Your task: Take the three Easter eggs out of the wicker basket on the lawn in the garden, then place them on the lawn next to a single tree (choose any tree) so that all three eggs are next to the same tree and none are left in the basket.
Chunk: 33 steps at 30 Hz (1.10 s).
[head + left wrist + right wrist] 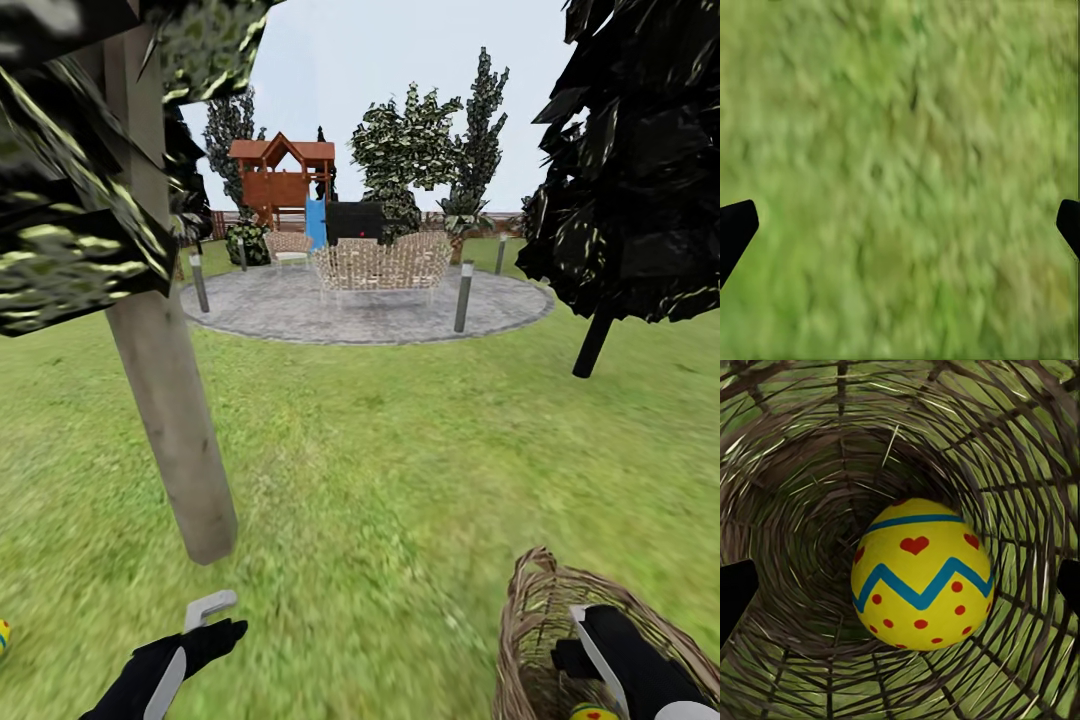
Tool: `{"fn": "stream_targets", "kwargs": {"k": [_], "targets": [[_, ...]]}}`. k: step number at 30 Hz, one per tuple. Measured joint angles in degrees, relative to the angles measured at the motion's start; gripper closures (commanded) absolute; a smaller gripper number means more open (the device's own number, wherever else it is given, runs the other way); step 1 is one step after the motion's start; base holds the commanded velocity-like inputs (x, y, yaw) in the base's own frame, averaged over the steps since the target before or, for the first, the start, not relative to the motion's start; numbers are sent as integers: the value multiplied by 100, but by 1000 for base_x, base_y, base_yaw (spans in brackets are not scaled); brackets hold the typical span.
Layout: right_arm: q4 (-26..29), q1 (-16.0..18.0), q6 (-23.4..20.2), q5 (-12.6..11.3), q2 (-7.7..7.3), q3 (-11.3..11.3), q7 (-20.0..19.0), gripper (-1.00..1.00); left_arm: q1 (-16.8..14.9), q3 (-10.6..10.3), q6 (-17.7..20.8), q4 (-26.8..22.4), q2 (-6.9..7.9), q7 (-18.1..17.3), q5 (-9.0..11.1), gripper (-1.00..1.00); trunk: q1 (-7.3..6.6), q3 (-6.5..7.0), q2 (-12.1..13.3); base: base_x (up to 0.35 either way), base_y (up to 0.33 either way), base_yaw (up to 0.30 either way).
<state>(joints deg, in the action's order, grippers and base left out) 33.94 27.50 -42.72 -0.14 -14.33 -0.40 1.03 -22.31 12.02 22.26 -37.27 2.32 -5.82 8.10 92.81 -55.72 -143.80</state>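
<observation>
Easter egg (921,574), 1 pc, inside wicker basket (802,495), lying btwn spread fingers of right pincer (900,585), untouched; left pincer (900,229) spread over lawn (900,150).

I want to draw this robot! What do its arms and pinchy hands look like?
Draw the arms black with white panels along them. The left gripper has one pale grey, hook-shaped finger and one black, tapering finger. The right gripper is a blocky black piece with a white strip. In the wrist views the fingertips are plain black wedges.

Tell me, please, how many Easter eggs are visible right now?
2: one egg inside the basket under the right gripper, another on the lawn at the head view's left edge. Others may be hidden.
</observation>
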Motion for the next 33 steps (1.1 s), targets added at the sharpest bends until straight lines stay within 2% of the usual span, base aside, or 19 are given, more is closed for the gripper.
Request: {"fn": "stream_targets", "kwargs": {"k": [9, 33], "targets": [[-1, 0, 1, 0, 0, 0, 0, -100, 0, 2, 1, -1, -10, 0, -1, -100, 1, 0, 0, 6, -6, 0], [-1, 0, 9, -1, -9, -8, 0, -100, 0, 2, 18, -1, -1, 0, -1, -100, 63, -532, -32, 0, 0, 0]]}}
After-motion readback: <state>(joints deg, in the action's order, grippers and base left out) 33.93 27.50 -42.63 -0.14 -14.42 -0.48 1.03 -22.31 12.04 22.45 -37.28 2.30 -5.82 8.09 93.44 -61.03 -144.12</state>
